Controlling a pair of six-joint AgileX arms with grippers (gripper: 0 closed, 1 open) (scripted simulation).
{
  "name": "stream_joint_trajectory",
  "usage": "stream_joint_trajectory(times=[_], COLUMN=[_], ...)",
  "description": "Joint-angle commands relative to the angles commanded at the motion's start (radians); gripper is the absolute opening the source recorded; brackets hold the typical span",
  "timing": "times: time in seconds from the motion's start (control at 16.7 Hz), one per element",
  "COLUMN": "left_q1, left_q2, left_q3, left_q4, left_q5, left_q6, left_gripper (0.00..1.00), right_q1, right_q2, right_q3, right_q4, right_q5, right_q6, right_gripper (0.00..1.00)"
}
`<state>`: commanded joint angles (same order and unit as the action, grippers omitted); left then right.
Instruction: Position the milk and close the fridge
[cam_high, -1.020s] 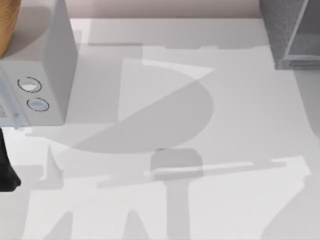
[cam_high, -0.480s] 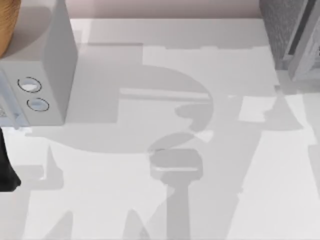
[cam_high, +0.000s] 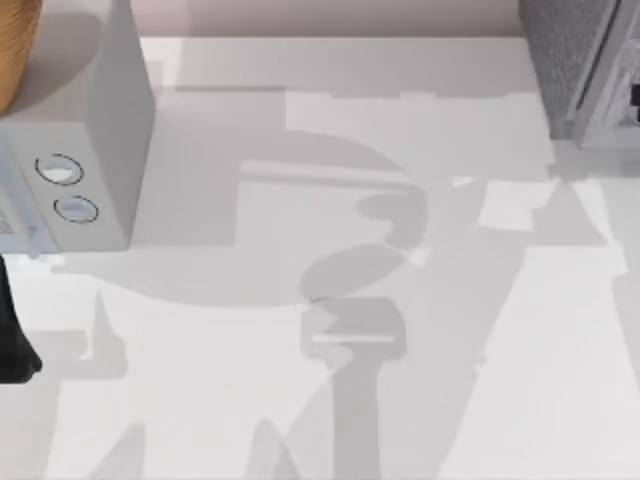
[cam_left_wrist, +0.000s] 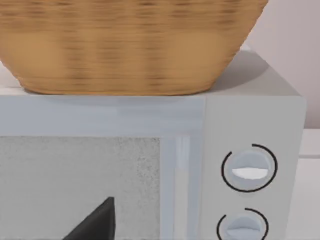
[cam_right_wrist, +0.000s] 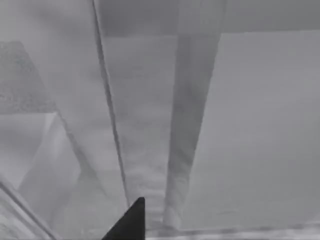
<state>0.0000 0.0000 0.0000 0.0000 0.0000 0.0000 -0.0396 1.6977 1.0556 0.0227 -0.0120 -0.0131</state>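
The fridge (cam_high: 555, 60) stands at the table's far right corner, a dark grey speckled cabinet. Its pale door panel (cam_high: 605, 95) lies at a narrow angle to the cabinet. A small dark piece of my right arm (cam_high: 634, 96) shows at the right edge beside that door. In the right wrist view the pale grey door panel (cam_right_wrist: 150, 115) is very close, with a dark tip of my right gripper (cam_right_wrist: 129, 222) low in front of it. The milk is out of view. My left arm (cam_high: 12, 345) is parked at the left edge, and my left gripper (cam_left_wrist: 95, 225) faces the light grey box.
A light grey box with two round dials (cam_high: 85, 150) stands at the far left, with a woven basket (cam_left_wrist: 125, 45) on top. The white table (cam_high: 330, 400) is crossed by shadows of the arms.
The fridge door has swung from wide open toward the cabinet. The shadows on the table have shifted with it. My left arm has not moved.
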Motion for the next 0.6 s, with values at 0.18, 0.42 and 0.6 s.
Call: stream_joint_trajectory(times=[0.18, 0.42, 0.6], left_q1=[0.0, 0.0, 0.0], left_q2=[0.0, 0.0, 0.0], left_q3=[0.0, 0.0, 0.0], left_q4=[0.0, 0.0, 0.0], left_q5=[0.0, 0.0, 0.0], left_q6=[0.0, 0.0, 0.0], left_gripper=[1.0, 1.0, 1.0], right_q1=[-0.002, 0.002, 0.002], right_q2=[0.134, 0.254, 0.286], right_q3=[0.154, 0.35, 0.388], right_q4=[-0.038, -0.057, -0.065], right_q5=[0.004, 0.004, 0.004], right_q6=[0.002, 0.003, 0.004], right_gripper=[1.0, 1.0, 1.0])
